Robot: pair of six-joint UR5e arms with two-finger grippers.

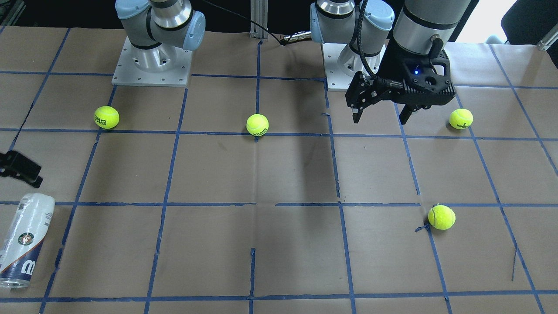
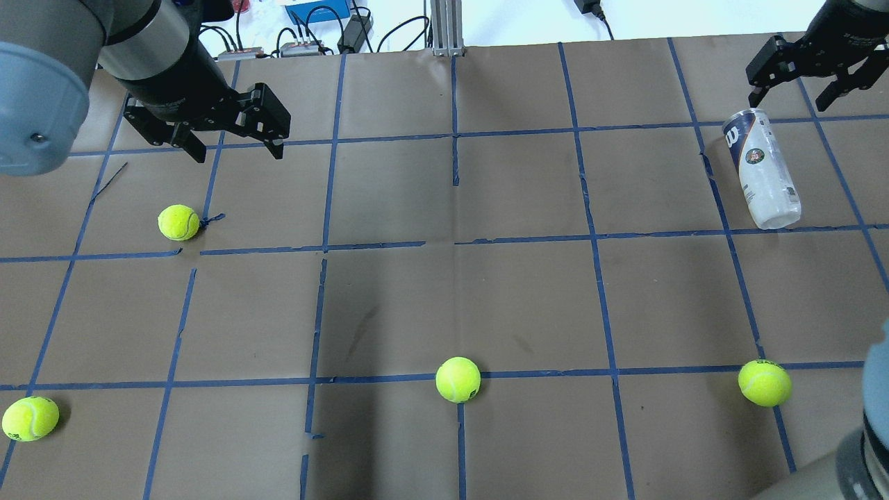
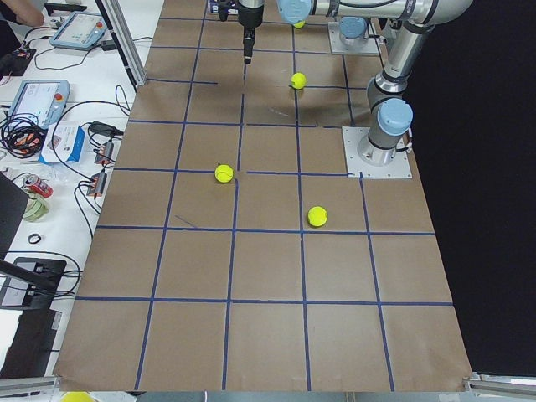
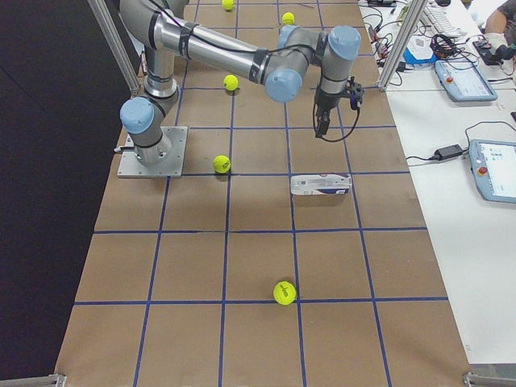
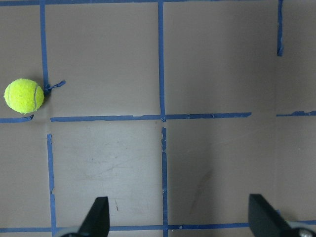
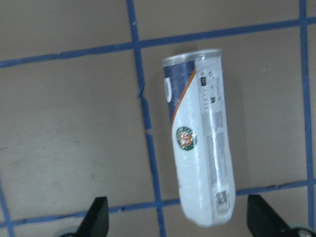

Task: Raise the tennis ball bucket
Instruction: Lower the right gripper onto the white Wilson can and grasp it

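The tennis ball bucket is a clear plastic can with a white label and a navy band. It lies on its side on the paper-covered table at the far right, and also shows in the front view and the right side view. My right gripper is open and empty, hovering above the can, nearer its white end. In the right wrist view the can lies lengthwise ahead of the open gripper. My left gripper is open and empty above the far left of the table; it also shows in the front view.
Several yellow-green tennis balls lie loose on the table: one near my left gripper, one at the near left, one at the near middle and one at the near right. Blue tape lines grid the brown paper.
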